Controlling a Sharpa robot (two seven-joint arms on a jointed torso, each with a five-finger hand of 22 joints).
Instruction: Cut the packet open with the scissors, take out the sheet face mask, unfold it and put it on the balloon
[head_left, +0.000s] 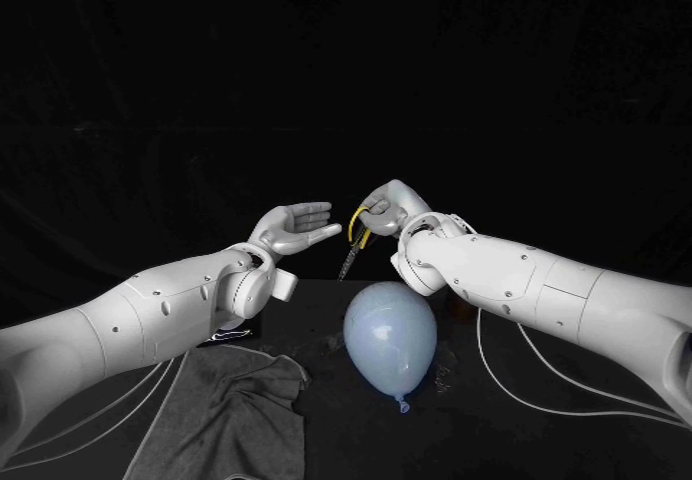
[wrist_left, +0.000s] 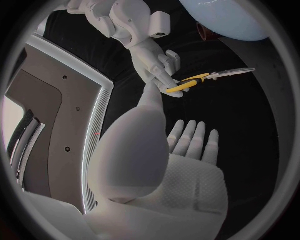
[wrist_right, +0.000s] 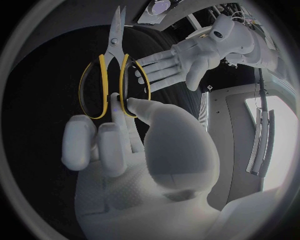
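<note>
Left arm (head_left: 159, 310) enters from lower left of the head view. Left hand (head_left: 296, 225) is raised just left of centre, palm up, fingers apart, holding nothing. Right arm (head_left: 548, 290) enters from lower right. Right hand (head_left: 389, 208), just right of centre, grips the yellow-handled scissors (head_left: 355, 240), blades pointing down. The hands are near each other, not touching.

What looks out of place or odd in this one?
Nothing spilled or broken. The right hand holds the scissors raised, yet the left hand is open with nothing to cut. A grey cloth lies rumpled beside the balloon.
</note>
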